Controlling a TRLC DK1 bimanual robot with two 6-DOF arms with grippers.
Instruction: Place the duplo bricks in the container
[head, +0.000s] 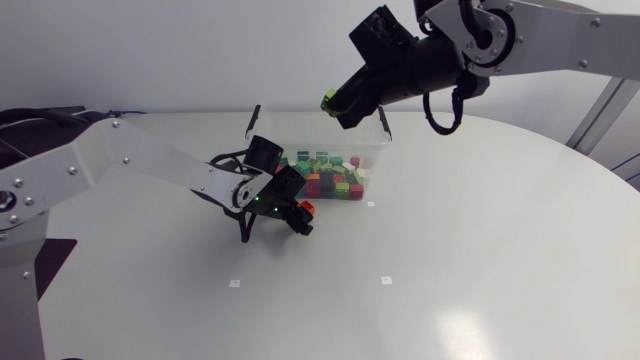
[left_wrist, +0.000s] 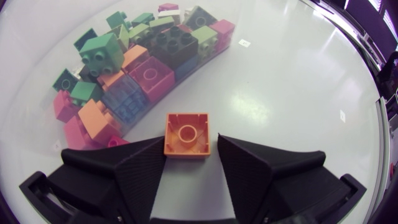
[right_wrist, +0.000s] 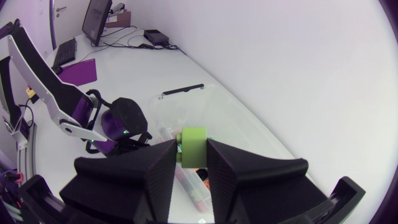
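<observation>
Okay, head view: this is the carry-and-drop step, with two bricks on the go. My right gripper (head: 335, 104) hangs above the clear container (head: 372, 142), with a green brick (head: 328, 99) pinched at its tip. My left gripper (head: 295, 210) sits low, just outside the container's near wall, with an orange brick (head: 305, 208) at its fingertips. The other bricks (head: 335, 175) are already piled inside.

Left wrist view: the left gripper (left_wrist: 191, 148) is partly closed, and the orange brick (left_wrist: 186, 134) sits between the fingers with a gap to the right one, so it's not gripped yet. The brick's hollow underside faces the camera. The pile of bricks (left_wrist: 143, 62) lies just ahead of the fingers, behind the clear wall. The brick is still touching the table (left_wrist: 292, 93).

Right wrist view: the right gripper (right_wrist: 192, 149) is narrowly open around the green brick (right_wrist: 194, 138), clamped tight on both sides. The container (right_wrist: 233, 118) lies below and ahead of the fingers, and my left arm (right_wrist: 124, 121) is off to the side, beyond it.

My call is that the right side goes next. It should centre over the open container and spread the fingers so the green brick falls in. The left side then has to lift the orange brick over the near wall before letting go, without crossing the right arm.
</observation>
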